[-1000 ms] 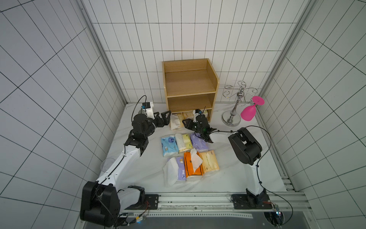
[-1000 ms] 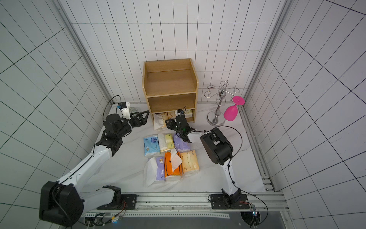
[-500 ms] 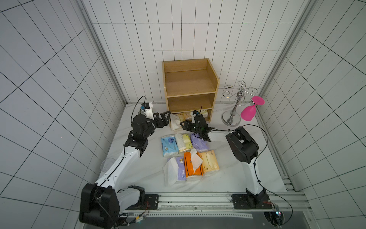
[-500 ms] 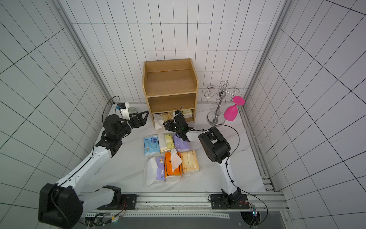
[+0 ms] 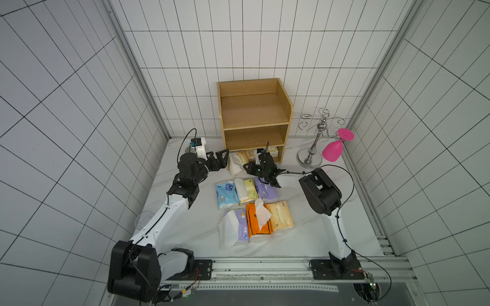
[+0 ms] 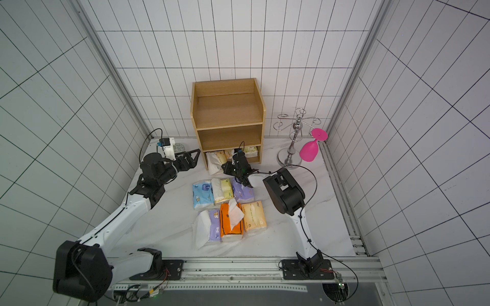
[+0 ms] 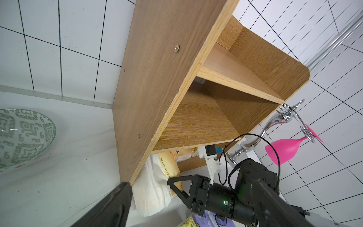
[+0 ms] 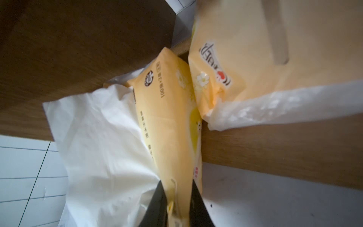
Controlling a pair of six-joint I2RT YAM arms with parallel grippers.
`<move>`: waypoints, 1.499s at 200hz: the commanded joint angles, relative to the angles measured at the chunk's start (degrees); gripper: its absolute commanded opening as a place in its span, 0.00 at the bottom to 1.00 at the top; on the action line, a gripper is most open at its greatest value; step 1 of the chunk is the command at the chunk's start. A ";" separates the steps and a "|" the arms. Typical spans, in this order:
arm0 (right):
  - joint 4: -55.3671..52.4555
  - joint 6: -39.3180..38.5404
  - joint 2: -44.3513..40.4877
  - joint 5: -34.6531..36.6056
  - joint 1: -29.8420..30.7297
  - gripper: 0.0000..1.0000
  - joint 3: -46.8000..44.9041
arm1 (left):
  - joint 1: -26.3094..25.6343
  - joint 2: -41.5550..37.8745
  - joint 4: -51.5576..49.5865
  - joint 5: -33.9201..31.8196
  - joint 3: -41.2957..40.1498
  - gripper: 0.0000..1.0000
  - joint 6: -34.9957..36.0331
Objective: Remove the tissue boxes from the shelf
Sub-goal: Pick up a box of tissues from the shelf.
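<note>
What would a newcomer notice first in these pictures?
The bright pink glass hanging upside down from the silver stand beside the wooden shelf. Then six colourful tissue packs in two rows before it, and the right gripper pinching a peach pack at its bottom tier.

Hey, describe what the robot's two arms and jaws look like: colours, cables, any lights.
Both the left arm and right arm have white links, bulky black joints and black bases. Thin black cables loop along each. The jaws are black triangles with cut-out centres. Each wrist carries a white camera mount; the right one shows a green light.
</note>
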 commanded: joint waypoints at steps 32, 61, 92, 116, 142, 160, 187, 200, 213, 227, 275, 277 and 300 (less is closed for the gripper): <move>2.10 -0.75 -4.59 -0.62 -0.69 0.00 -0.67 | -0.66 -0.54 0.37 0.65 -0.82 0.98 0.11; 0.73 1.43 -8.88 -3.04 -1.28 0.00 -2.49 | -0.80 -1.92 -0.88 0.00 -0.82 0.98 0.20; -3.26 2.26 -14.36 -4.45 -1.85 0.00 -5.84 | -0.84 -4.12 -2.38 -0.91 -1.33 0.98 0.46; -3.56 3.15 -18.22 -6.61 -2.27 0.00 -8.24 | -0.97 -5.24 -3.10 -1.37 -1.59 0.98 0.29; -9.34 1.96 -21.61 -7.68 -2.65 0.00 -8.92 | -1.18 -6.21 -4.17 -1.47 -1.43 0.98 -0.40; -13.45 0.47 -24.41 -7.60 -2.75 0.00 -10.45 | -1.62 -7.32 -4.83 -2.00 -1.51 0.98 -0.42; -17.47 -1.77 -29.88 -7.90 -2.83 0.00 -14.18 | -2.14 -9.11 -5.53 -2.78 -1.89 0.98 -0.53; -20.06 -3.07 -33.31 -7.46 -3.07 0.00 -16.12 | -2.39 -9.61 -6.15 -2.82 -1.72 0.98 -0.66; -23.60 -4.83 -36.92 -7.10 -3.28 0.00 -17.66 | -2.84 -10.10 -6.62 -3.02 -1.61 0.98 -0.89; -28.67 -7.05 -40.68 -6.64 -3.35 0.00 -18.83 | -3.50 -10.51 -6.75 -3.42 -1.70 0.98 -1.12; -40.05 -11.12 -57.02 -4.61 -7.52 0.00 -28.27 | -7.24 -10.44 -6.49 -5.30 -1.26 0.98 -1.79; -40.46 -11.43 -57.83 -4.45 -7.87 0.00 -28.66 | -7.40 -10.40 -6.43 -5.39 -1.21 0.98 -1.79; -48.58 -14.25 -65.38 0.05 -10.47 0.00 -31.53 | -9.32 -9.59 -6.25 -6.14 -0.48 0.98 -1.65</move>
